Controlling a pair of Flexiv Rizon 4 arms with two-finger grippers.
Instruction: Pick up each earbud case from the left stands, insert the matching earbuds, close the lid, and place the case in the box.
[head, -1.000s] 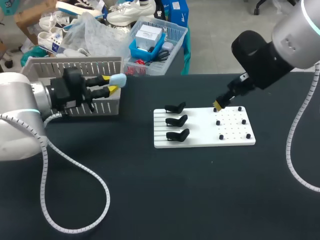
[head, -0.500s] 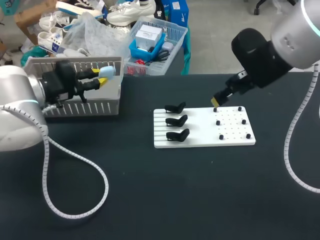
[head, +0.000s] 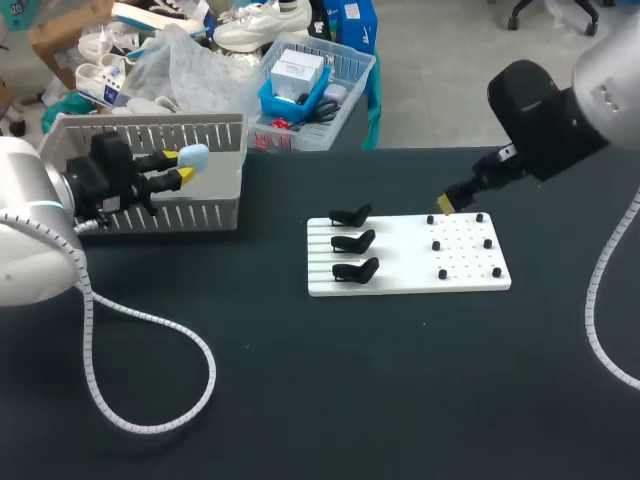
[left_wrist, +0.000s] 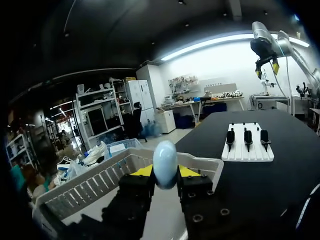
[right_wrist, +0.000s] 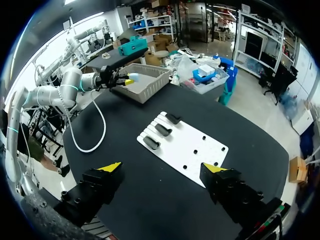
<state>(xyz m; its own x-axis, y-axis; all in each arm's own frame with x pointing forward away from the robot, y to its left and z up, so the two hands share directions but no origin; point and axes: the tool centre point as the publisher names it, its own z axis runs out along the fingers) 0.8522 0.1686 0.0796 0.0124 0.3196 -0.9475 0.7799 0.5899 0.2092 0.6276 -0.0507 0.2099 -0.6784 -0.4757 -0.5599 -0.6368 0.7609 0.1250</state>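
Note:
My left gripper (head: 182, 166) is shut on a light blue earbud case (head: 195, 155) and holds it over the grey slatted basket (head: 200, 212) at the table's far left. In the left wrist view the case (left_wrist: 165, 161) stands upright, pinched between the yellow fingertips (left_wrist: 142, 171), above the basket's rim (left_wrist: 95, 184). The white board (head: 400, 280) carries three bare black stands (head: 352, 241) on its left side and several small black pieces (head: 438, 245) on its right. My right gripper (head: 447, 203) hovers open over the board's far edge. Its wrist view looks down on the board (right_wrist: 200, 155).
A clear bin (head: 345, 95) holding a blue tray stands beyond the table's far edge. The left arm's white cable (head: 150, 330) loops across the dark tabletop at front left. The basket (right_wrist: 150, 80) and left gripper (right_wrist: 129, 79) show in the right wrist view.
My left gripper has drawn back to the left with the blue case, and now it is over the basket. My right gripper has shifted slightly to the right.

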